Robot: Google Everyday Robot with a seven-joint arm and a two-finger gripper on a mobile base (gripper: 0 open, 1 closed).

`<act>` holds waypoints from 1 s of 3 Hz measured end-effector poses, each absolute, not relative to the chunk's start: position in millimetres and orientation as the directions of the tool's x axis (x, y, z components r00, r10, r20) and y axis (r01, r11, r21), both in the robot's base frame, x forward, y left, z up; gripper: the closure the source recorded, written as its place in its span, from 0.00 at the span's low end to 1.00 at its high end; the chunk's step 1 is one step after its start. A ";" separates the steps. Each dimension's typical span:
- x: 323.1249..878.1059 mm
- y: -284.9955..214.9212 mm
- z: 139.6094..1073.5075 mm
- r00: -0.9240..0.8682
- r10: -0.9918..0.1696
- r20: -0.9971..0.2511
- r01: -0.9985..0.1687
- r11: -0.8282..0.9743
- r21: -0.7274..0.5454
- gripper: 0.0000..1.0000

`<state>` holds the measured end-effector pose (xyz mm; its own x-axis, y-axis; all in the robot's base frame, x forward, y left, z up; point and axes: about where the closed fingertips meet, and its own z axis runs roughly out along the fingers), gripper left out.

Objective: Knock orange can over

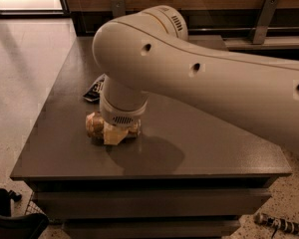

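Observation:
The orange can (94,125) lies on its side on the dark grey table (199,148), near the front left. Its golden body shows on either side of my gripper (114,132), which comes straight down on the can's middle and hides that part. The wrist and the big white arm (199,73) cover the table behind the can.
A dark snack packet (93,90) with white print lies just behind the can, partly under the arm. The table's front edge is close to the can. A black object (10,218) sits on the floor at the lower left and a striped tool (281,224) at the lower right.

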<state>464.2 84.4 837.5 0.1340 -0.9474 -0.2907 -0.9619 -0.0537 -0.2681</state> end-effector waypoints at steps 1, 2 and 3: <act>463.5 84.6 838.6 0.135 -0.947 -0.290 -0.961 -0.055 -0.271 0.38; 462.6 84.9 840.1 0.138 -0.947 -0.289 -0.960 -0.056 -0.274 0.07; 462.1 85.1 840.9 0.139 -0.947 -0.288 -0.960 -0.057 -0.276 0.00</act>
